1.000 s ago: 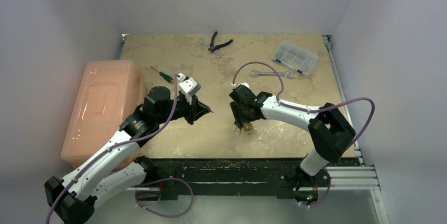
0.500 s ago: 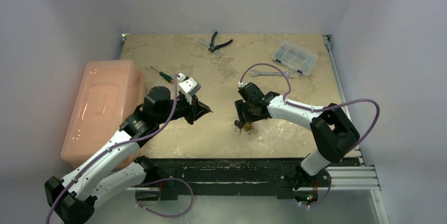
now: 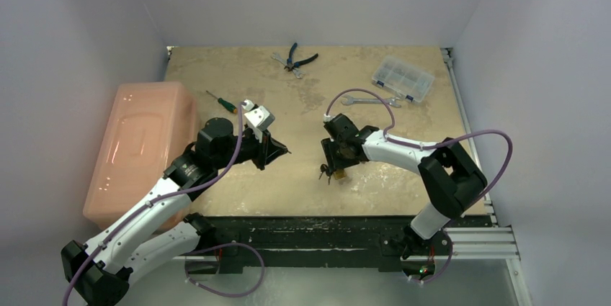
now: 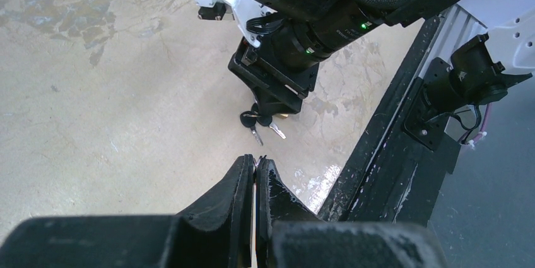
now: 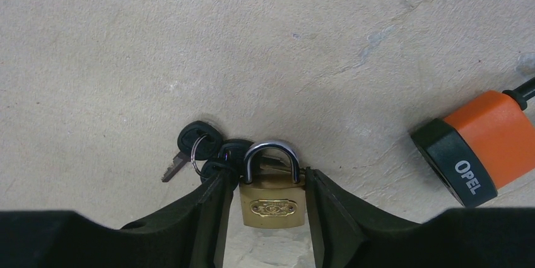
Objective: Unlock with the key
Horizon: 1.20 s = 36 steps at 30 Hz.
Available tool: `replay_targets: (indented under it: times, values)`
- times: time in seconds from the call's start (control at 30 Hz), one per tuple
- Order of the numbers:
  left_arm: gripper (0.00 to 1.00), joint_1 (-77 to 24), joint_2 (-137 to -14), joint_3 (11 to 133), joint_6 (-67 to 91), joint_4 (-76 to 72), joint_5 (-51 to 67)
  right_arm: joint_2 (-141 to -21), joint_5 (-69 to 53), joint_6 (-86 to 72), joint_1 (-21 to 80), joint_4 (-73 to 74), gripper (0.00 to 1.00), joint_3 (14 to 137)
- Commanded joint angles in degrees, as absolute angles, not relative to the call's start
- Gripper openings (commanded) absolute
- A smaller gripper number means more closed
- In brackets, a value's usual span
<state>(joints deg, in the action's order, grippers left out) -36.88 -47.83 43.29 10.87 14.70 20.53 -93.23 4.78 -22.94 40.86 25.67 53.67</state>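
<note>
A brass padlock (image 5: 271,202) with a steel shackle lies flat on the table, also visible under the right wrist in the top view (image 3: 339,174). A ring of black-headed keys (image 5: 200,145) rests against its left side (image 4: 255,122). My right gripper (image 5: 267,173) is down over the padlock with a finger on each side. The right finger touches the body, while a thin gap shows on the left, where the finger sits over the key heads. My left gripper (image 4: 255,161) hovers to the left (image 3: 286,152), shut, with nothing seen between its fingers.
An orange and black handle marked OPEL (image 5: 479,148) lies just right of the padlock. A pink bin (image 3: 140,147) stands at the left; a green screwdriver (image 3: 220,101), pliers (image 3: 295,57), a wrench (image 3: 371,101) and a clear organizer box (image 3: 403,78) lie farther back. The black front rail (image 3: 324,223) is close.
My right gripper has lowered slightly and settled over the padlock, its jaws narrowing around it. The left arm has not moved.
</note>
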Motion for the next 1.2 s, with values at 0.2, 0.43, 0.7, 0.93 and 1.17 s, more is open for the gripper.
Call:
replay_targets:
  times: [0.2, 0.43, 0.7, 0.93, 1.17]
  values:
    - [0.00, -36.9, -48.2, 45.3, 9.9, 13.5, 20.2, -95.1, 7.9, -22.9, 41.5, 28.3, 0.65, 53.3]
    - [0.00, -36.9, -48.2, 45.3, 9.8, 13.4, 20.4, -87.6, 6.5, -24.5, 41.4, 27.9, 0.71, 51.9]
    - [0.00, -36.8, -47.7, 45.3, 9.9, 13.5, 20.4, -86.1, 7.1, -24.9, 41.4, 28.5, 0.65, 51.4]
    - [0.00, -36.9, -47.5, 45.3, 10.0, 13.5, 20.5, -89.3, 7.3, -25.3, 42.2, 28.4, 0.61, 50.9]
    - [0.00, -36.9, -47.5, 45.4, 9.9, 13.4, 20.7, -91.6, 8.6, -25.0, 42.9, 27.9, 0.60, 52.2]
